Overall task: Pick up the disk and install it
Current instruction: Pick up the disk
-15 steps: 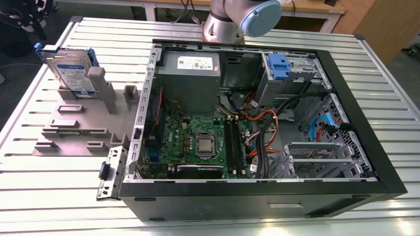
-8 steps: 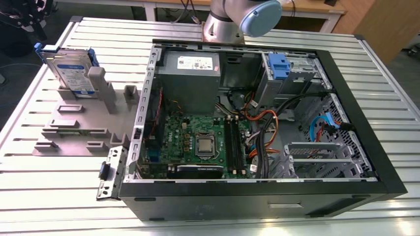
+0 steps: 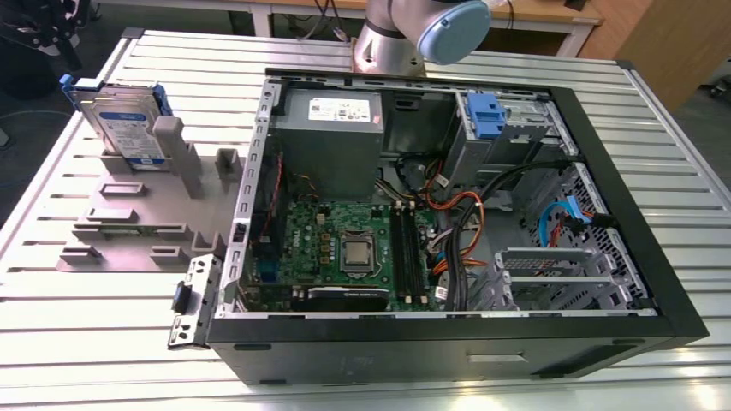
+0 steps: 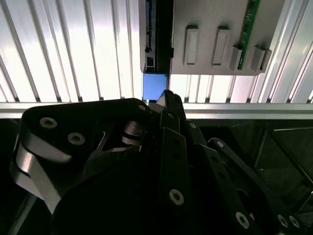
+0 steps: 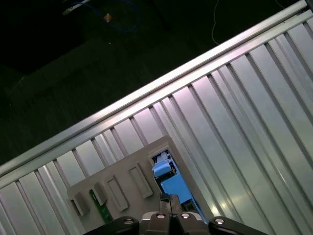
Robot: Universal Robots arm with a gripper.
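Where the slatted metal table [image 3: 115, 342] reaches the exterior view's left, a grey holder [image 3: 149, 205] lies flat on it, and the disk [image 3: 123, 128] stands upright on edge in the holder's far end, label side facing the camera and blue frame round its edges. To the exterior view's right of the holder lies an open black computer case [image 3: 457, 351], just beside it. Inside the case, in order: a grey power supply [image 3: 325, 141] with a white sticker; below it a green motherboard [image 3: 314, 231] carrying a silver processor [image 3: 358, 254]; orange and black cables [image 3: 457, 210]; a grey drive cage [image 3: 514, 128] with a blue tab [image 3: 485, 116] in the far corner. Behind the case rises the base of the arm [image 3: 417, 34], silver with a pale blue cap. In both wrist views the black gripper [image 4: 167, 95] [image 5: 167, 197] points down at the table, its jaws pressed together with nothing between them. Its tip sits in line with the disk's [image 4: 155, 85] [image 5: 171, 183] blue end, seen edge-on in the holder [image 4: 215, 19] [image 5: 146, 159]; whether tip and disk touch cannot be told. A thin green circuit board [image 4: 249, 29] [image 5: 100, 208] stands in another slot of the holder, well apart from the disk.
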